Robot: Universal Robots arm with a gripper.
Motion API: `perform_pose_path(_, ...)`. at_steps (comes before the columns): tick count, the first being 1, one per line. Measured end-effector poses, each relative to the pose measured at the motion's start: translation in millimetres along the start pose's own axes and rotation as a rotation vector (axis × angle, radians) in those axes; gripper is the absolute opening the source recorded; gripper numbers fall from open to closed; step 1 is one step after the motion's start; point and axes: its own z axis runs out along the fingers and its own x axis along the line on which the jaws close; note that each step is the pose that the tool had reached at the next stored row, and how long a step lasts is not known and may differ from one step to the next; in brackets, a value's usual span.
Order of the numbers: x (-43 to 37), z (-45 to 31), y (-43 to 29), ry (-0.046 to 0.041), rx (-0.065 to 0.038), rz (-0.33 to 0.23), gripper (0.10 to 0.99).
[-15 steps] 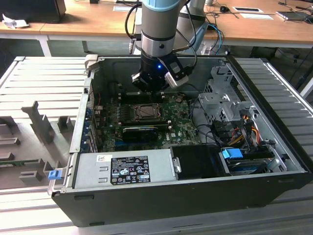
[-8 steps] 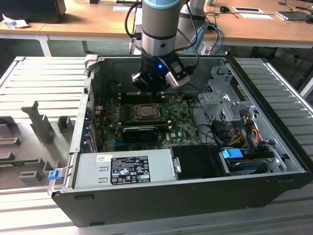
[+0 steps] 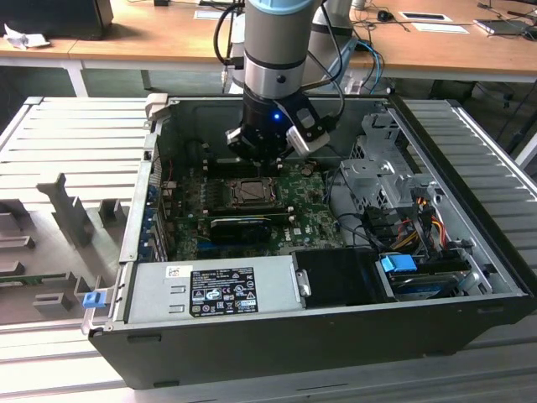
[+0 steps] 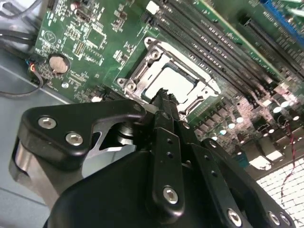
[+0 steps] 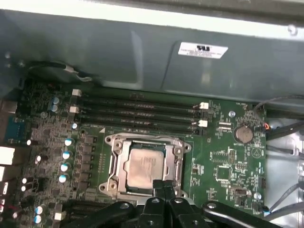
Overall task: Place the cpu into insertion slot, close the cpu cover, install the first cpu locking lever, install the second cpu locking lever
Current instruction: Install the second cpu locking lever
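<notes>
1. The pincer point(image 5: 164, 186) has its fingers pressed together, holding nothing.
2. Just beyond its tips, the cpu point(image 5: 145, 165) lies seated in the insertion slot point(image 5: 113, 161).
3. The cpu cover point(image 5: 178, 159) frames the chip.

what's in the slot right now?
The cpu sits inside the slot, silver top up, with the cover down around it. The claw tips hide the near edge; pins underneath are covered.
</notes>
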Motion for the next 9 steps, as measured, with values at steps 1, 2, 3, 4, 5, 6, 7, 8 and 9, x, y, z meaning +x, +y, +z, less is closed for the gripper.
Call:
perform_pose_path(1,0.1,-0.2,-1.4,0.0001,0.0,0.0,0.106)
perform_pose_path(2,0.4,-0.6,-4.3,0.0001,0.0,0.0,0.106)
perform_pose_path(3,0.7,-1.0,-6.6,0.0003,0.0,0.0,0.106)
perform_pose_path(4,0.9,-1.2,-8.9,0.0009,0.0,0.0,0.106)
perform_pose_path(5,1.1,-1.5,-10.8,0.0022,0.0,0.0,0.106)
perform_pose_path(6,1.3,-1.7,-12.7,0.0031,0.0,0.0,0.106)
perform_pose_path(7,1.6,-1.8,-15.8,0.0031,-0.001,0.001,0.106)
perform_pose_path(8,1.9,-1.5,-17.9,0.0035,-0.004,0.001,0.106)
perform_pose_path(9,2.1,-1.0,-20.9,0.0038,-0.008,0.001,0.106)
